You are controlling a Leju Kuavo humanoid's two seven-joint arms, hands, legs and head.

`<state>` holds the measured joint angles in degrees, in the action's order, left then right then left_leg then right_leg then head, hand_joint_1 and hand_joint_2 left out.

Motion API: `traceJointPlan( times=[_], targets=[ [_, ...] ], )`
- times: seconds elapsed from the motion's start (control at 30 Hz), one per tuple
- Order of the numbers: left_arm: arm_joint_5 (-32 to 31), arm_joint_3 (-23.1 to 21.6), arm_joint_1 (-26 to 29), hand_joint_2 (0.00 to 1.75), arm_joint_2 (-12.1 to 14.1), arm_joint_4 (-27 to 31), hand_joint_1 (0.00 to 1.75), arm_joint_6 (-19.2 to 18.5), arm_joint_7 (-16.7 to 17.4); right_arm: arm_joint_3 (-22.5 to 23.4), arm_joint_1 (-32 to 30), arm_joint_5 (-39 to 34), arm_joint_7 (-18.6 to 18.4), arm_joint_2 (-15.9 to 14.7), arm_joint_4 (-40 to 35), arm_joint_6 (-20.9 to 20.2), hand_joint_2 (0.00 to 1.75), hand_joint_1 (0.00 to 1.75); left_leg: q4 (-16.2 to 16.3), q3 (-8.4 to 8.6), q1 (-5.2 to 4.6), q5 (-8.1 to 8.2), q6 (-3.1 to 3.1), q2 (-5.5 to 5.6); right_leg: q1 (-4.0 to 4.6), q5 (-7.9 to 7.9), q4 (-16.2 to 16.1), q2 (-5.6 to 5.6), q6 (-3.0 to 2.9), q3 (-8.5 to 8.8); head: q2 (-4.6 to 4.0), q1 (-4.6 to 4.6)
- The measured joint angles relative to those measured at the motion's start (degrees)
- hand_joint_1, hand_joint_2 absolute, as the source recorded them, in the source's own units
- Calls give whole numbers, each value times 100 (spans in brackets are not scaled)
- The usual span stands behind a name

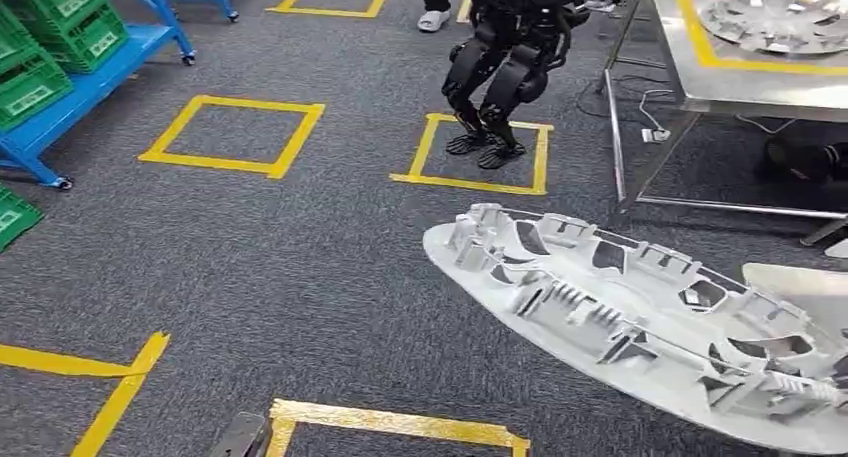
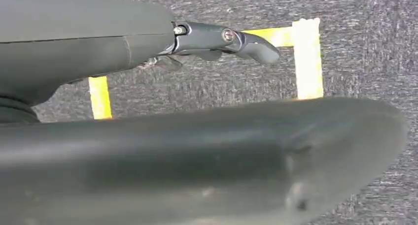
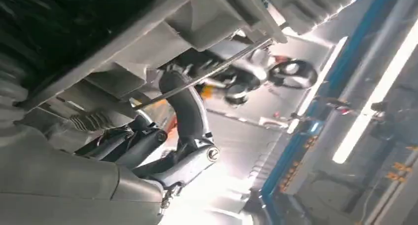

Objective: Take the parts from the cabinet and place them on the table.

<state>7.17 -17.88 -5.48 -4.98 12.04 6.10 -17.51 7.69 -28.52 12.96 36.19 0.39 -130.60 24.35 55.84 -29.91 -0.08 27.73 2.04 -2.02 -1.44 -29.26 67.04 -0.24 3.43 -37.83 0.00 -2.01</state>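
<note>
A large white plastic part (image 1: 640,327) with ribs and cut-outs hangs tilted over the carpet at the lower right of the head view. In the right wrist view my right hand (image 3: 182,136) grips it from underneath, dark fingers hooked around a thin bar on the part's ribbed underside (image 3: 148,38). My left hand (image 2: 148,151) hangs over the carpet holding nothing, with one dark finger (image 2: 226,40) stretched out apart from the thick thumb. The metal table (image 1: 760,87) stands at the upper right with one silvery round part (image 1: 775,19) lying on it.
Another black humanoid robot (image 1: 505,67) stands in a yellow taped square (image 1: 475,152) just left of the table. A person's foot (image 1: 434,19) shows behind it. A blue rack (image 1: 75,87) with green crates (image 1: 50,27) stands at the far left. Cables (image 1: 640,117) lie under the table.
</note>
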Motion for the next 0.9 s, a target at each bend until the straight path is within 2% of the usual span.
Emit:
traceJointPlan(
  times=[0.03,0.07,0.1,0.13,0.2,0.23,0.27,0.3,0.37,0.4,0.43,0.47,0.5,0.53,0.57,0.6,0.67,0.73,0.77,0.8,0.83,0.9],
  targets=[
    [0,0,-3,0,-9,0,0,-2,-2,17,-11,2,-6,15,-2,0,175,175,31,3,12,22,-33,-27,-14,209,-531,-60,11,302,0,2],
    [0,0,-8,0,-2,0,0,-2,-2,39,-8,2,-7,28,-2,0,175,175,63,-1,-2,50,-77,-51,6,117,-874,-188,9,481,0,-2],
    [0,0,-13,0,-2,0,0,-2,-4,48,-22,7,-11,44,-9,2,175,175,113,-17,-35,84,-123,-57,21,164,-901,-118,-87,543,0,4],
    [0,0,-14,0,-4,0,0,0,-9,59,-38,7,-15,55,-17,2,175,175,103,-16,-32,73,-143,-67,31,157,-874,-97,-135,520,0,22],
    [0,0,-14,0,-9,0,0,-2,-9,76,-68,11,-15,81,-17,4,175,175,100,-9,-16,66,-178,-102,52,162,-859,-52,-195,490,0,9],
    [0,0,-17,0,-9,0,0,0,-9,83,-68,13,-15,94,-22,4,175,175,121,-11,-5,99,-219,-111,30,190,-884,-24,-244,495,0,9],
    [0,0,-19,0,-9,0,0,0,-11,83,-71,15,-15,105,-30,2,175,175,237,-57,10,222,-257,0,22,201,-887,-7,-273,493,0,24],
    [0,0,-19,0,-9,0,0,0,-11,83,-65,15,-13,105,-35,2,175,175,572,-193,15,455,-271,82,23,205,-886,8,-307,485,0,42],
    [-2,0,-4,0,-9,0,0,0,-11,83,-69,15,-13,127,-35,9,175,175,1548,-624,16,915,-276,125,38,210,-886,60,-327,466,0,39],
    [-9,0,7,0,-9,0,0,0,-11,87,-69,20,-13,140,-35,20,175,175,1895,-783,17,1018,-270,127,48,213,-885,96,-332,458,0,42],
    [-18,0,12,0,-9,0,0,0,-11,92,-82,33,-11,157,-35,33,175,175,1977,-825,16,974,-260,128,57,215,-884,132,-335,457,0,39],
    [-20,0,9,0,-9,0,0,0,-11,105,-108,33,-2,179,-48,37,175,175,1805,-751,15,806,-236,132,65,216,-883,173,-336,459,0,42],
    [-42,0,1,0,-9,0,0,0,-11,133,-144,33,4,203,-85,41,175,175,1407,-568,13,555,-203,144,72,217,-882,212,-334,466,0,39],
    [-52,0,-9,0,-7,0,0,-2,-11,159,-177,26,22,229,-120,42,175,175,874,-318,6,278,-159,186,78,218,-882,241,-333,481,0,42],
    [-59,0,-20,0,2,0,0,-2,-11,196,-198,11,37,247,-149,42,175,175,388,-94,-5,67,-102,314,78,221,-882,269,-329,486,0,39],
    [-61,0,-35,0,18,0,0,-2,-11,221,-209,-2,48,266,-164,42,175,175,240,-32,-10,132,-63,423,107,222,-864,291,-303,463,0,33],
    [-72,0,-60,0,9,0,0,-7,-17,249,-244,-13,63,289,-208,44,175,175,168,-31,-25,142,-87,380,73,250,-855,346,-237,404,0,28],
    [-81,0,-73,0,0,2,0,-7,-17,299,-282,-24,79,326,-232,37,175,175,110,-23,-14,93,-47,348,75,276,-886,392,-155,401,0,31],
    [-85,0,-78,0,2,2,0,-9,-17,317,-297,-37,79,332,-236,31,175,175,50,4,20,52,-35,286,63,208,-798,303,-152,331,0,33],
    [-85,2,-82,0,0,2,0,-7,-17,330,-300,-55,83,348,-243,28,175,175,41,4,19,43,-3,270,77,22,-567,178,-136,223,0,9],
    [-87,0,-76,0,-2,2,0,-9,-17,337,-284,-66,87,354,-243,28,175,175,43,-5,16,44,19,235,70,-191,-178,131,-120,49,0,0],
    [-85,0,-49,0,-15,2,0,-9,-17,365,-290,-72,96,380,-243,26,175,175,49,-13,4,47,22,157,67,-554,687,78,-80,-344,0,7]
  ],
)
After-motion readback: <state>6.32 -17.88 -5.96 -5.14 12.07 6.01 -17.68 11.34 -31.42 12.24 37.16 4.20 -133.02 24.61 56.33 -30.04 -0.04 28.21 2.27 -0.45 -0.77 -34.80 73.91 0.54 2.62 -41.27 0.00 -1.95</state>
